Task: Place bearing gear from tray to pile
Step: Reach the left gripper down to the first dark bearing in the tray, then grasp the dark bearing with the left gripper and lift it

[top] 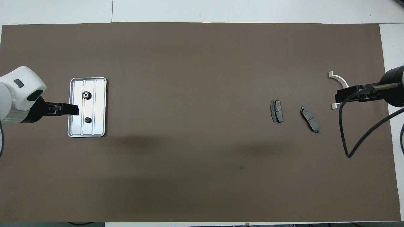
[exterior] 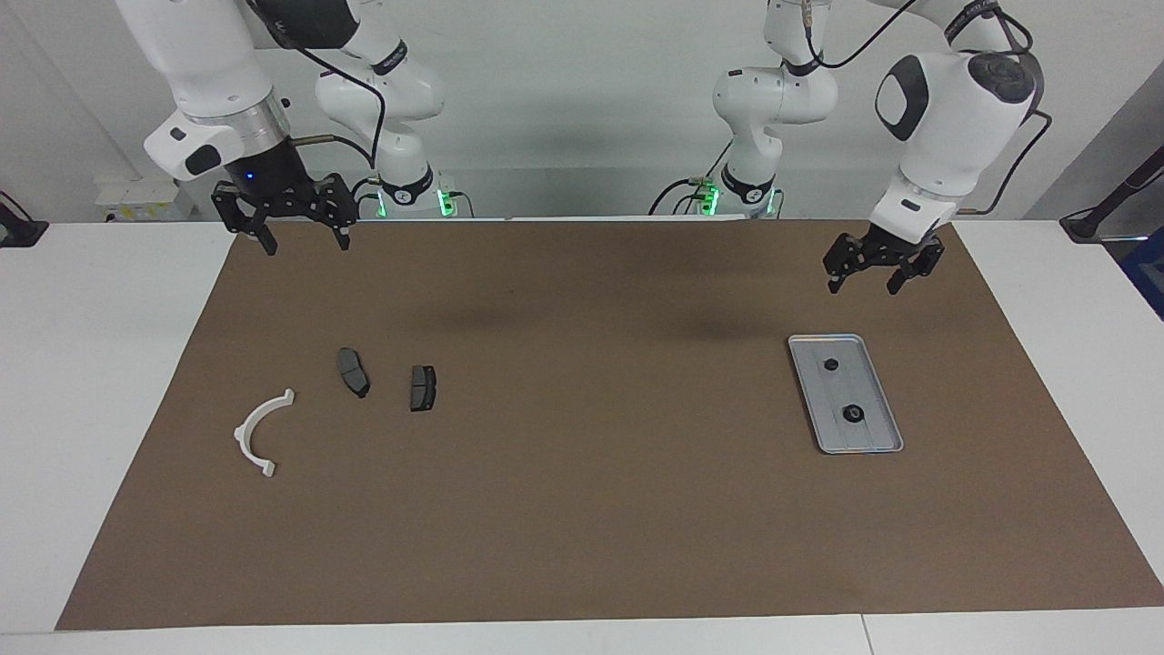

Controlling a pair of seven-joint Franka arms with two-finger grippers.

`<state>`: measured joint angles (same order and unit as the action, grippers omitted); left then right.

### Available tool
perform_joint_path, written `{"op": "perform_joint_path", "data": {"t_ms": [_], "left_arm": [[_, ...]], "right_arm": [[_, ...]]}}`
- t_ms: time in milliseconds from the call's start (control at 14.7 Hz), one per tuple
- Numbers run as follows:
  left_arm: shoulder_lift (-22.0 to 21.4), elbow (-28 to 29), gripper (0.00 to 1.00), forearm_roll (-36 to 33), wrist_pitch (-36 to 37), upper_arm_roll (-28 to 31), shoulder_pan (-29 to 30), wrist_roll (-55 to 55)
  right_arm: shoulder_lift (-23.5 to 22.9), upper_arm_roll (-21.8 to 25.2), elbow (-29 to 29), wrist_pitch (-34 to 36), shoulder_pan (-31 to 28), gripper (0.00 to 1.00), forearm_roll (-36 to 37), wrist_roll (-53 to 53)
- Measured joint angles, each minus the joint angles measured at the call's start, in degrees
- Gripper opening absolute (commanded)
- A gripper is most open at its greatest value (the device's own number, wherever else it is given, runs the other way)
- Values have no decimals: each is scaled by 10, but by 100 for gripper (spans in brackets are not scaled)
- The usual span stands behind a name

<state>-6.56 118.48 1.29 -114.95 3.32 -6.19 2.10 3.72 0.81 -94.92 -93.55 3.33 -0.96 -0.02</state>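
Silver tray (exterior: pixel 875 435) sits on brown mat (exterior: pixel 582 509), toward left arm's end of table. You see two small dark gears in it — one gear (exterior: pixel 830 364) nearer to robots, other gear (exterior: pixel 853 414) farther. Left gripper (exterior: pixel 870 274) hangs over mat near tray, fingers wide, holding nothing. Right gripper (exterior: pixel 302 238) up too, fingers wide, empty. Pile — white arc (exterior: pixel 259 435), two dark brake pads (exterior: pixel 353 371) (exterior: pixel 423 387) — lies toward right arm's end.

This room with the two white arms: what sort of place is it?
Probably a robotics lab set up for parts-handling trials. Two arms hang over a table with a brown mat. On it lie a metal tray with two small gears, two brake pads and a white plastic arc.
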Motion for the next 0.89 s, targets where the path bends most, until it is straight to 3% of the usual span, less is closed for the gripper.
{"op": "perform_joint_path", "data": {"t_ms": [477, 886], "left_arm": [[49, 83, 100, 0, -139, 0, 33, 23], [87, 100, 100, 0, -184, -1, 35, 23]], "right_arm": [[0, 0, 0, 0, 0, 100, 0, 0], [0, 0, 0, 0, 0, 100, 0, 0]]}}
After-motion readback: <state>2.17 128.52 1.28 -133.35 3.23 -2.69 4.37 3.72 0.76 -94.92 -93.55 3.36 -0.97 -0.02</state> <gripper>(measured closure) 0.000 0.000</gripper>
